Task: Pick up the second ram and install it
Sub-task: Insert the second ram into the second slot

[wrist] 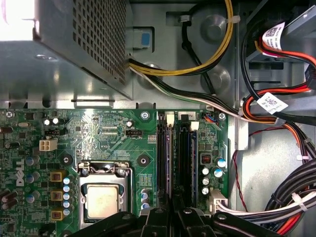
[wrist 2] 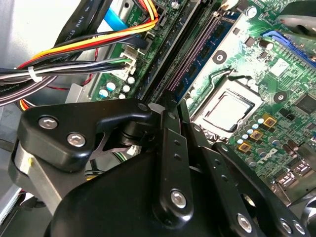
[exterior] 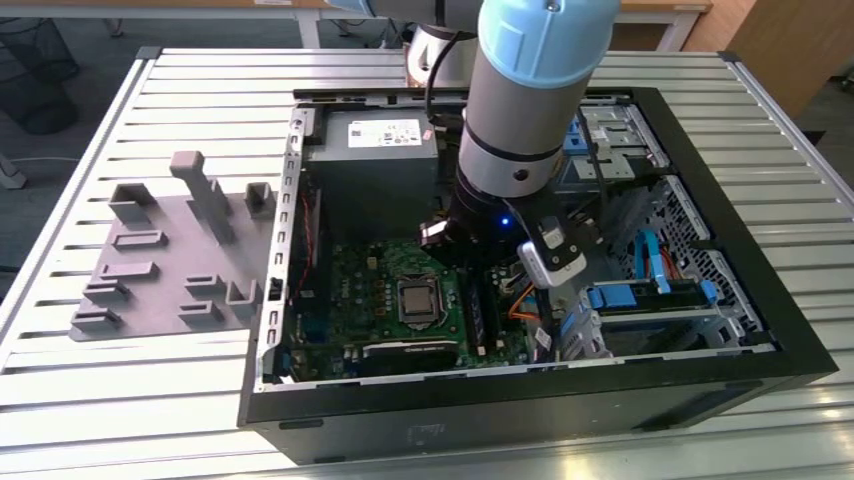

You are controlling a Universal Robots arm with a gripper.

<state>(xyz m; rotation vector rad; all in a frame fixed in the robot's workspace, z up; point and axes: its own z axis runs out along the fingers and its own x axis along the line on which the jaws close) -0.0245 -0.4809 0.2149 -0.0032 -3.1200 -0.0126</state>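
Note:
My gripper (exterior: pixel 478 268) reaches down into the open computer case (exterior: pixel 534 385), over the memory slots of the green motherboard (exterior: pixel 360 290). In both wrist views its black fingers (wrist: pixel 159 213) stand close together at the middle of the slot rails. The second ram (wrist: pixel 168 158) is a thin blue-purple strip standing on edge in a white-latched slot. It runs straight into the gripper (wrist: pixel 173 205), and in the second wrist view the ram (wrist 2: pixel 195 54) ends at the gripper (wrist 2: pixel 167 106). A similar strip (wrist: pixel 193 158) stands two slots away.
The processor socket (wrist: pixel 103 197) lies beside the slots. Bundled cables (wrist: pixel 276 108) and a power connector crowd their other side. The power supply (exterior: pixel 374 150) fills the case's far end and drive bays (exterior: pixel 654 290) its right. A grey holder tray (exterior: pixel 147 290) sits on the slatted table at the exterior view's left.

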